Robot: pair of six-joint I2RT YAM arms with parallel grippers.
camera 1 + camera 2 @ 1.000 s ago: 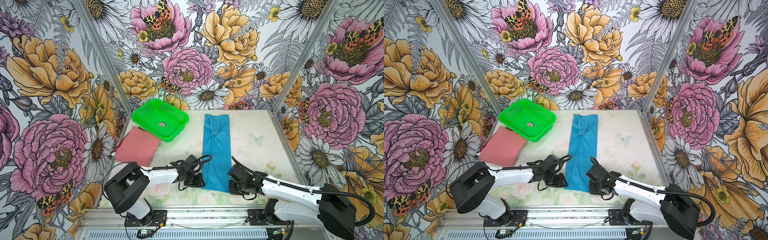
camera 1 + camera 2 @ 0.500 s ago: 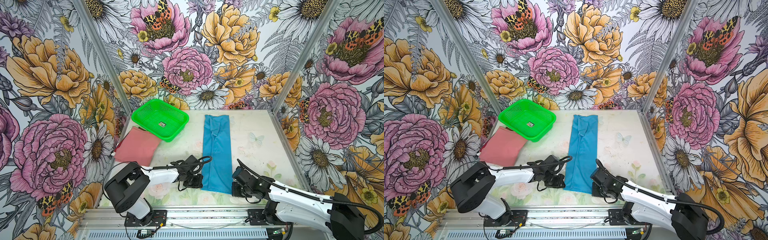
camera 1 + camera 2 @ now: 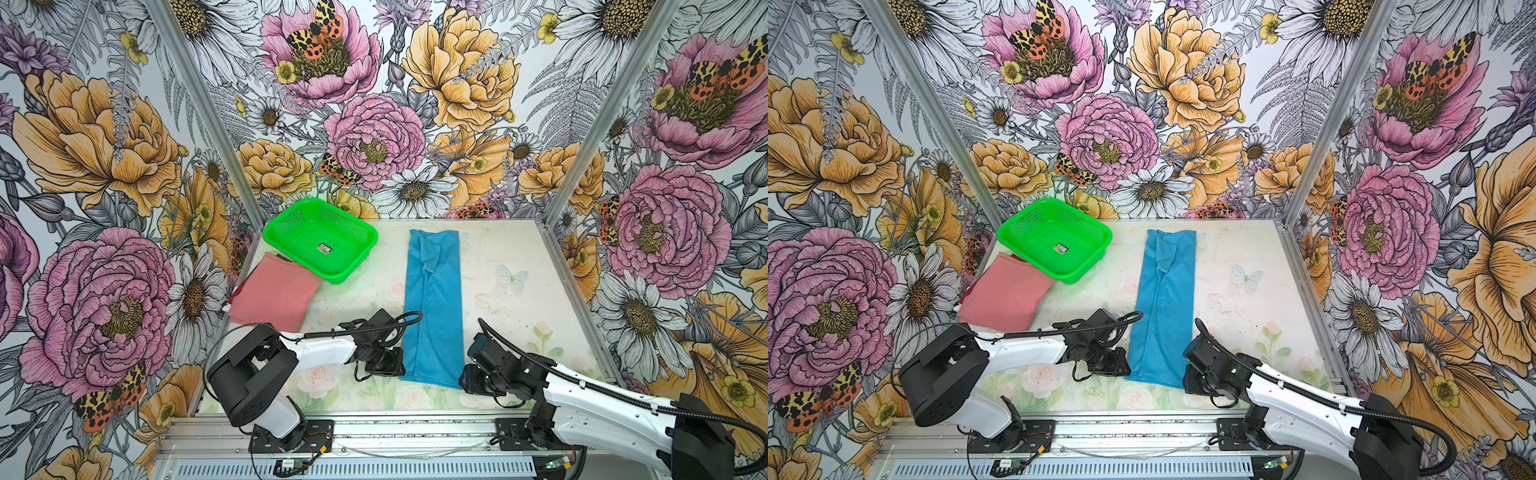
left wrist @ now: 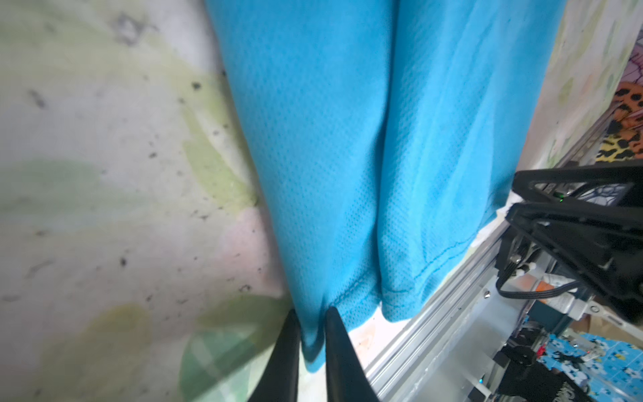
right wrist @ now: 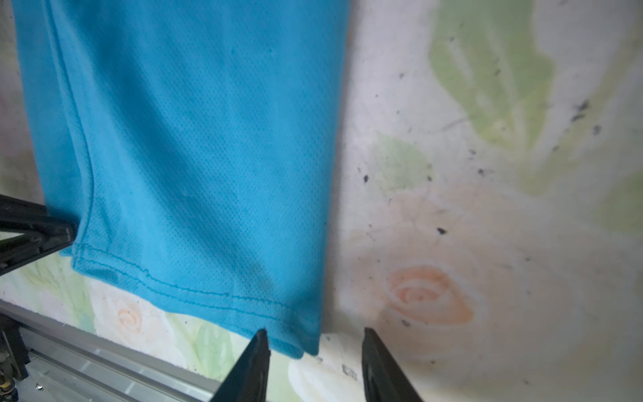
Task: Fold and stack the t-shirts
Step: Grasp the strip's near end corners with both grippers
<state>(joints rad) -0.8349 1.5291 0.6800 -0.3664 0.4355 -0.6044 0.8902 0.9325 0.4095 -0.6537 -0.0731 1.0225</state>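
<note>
The sky-blue t-shirt [image 3: 434,299] [image 3: 1167,299] lies as a long narrow strip down the middle of the table, flat, collar end far. The red-pink t-shirt [image 3: 276,293] [image 3: 1007,293] lies folded at the left, partly under the basket. My left gripper [image 3: 401,369] [image 4: 311,313] sits at the strip's near left corner, its jaws slightly parted with the blue hem corner [image 4: 313,348] lying between them. At the near right corner, my right gripper [image 3: 461,380] [image 5: 315,334] stands open, the hem corner [image 5: 299,344] resting just inside one finger.
A green perforated basket [image 3: 371,239] [image 3: 1105,239] stands at the back left, overlapping the red-pink shirt. An aluminium rail [image 3: 374,428] runs along the table's front edge, just behind both grippers. Flowered walls close in the left, right and back.
Both grippers' jaws have parted at the blue shirt's near hem, the right one widely. The right arm has drawn back a little toward the front rail. The shirt stays flat.
</note>
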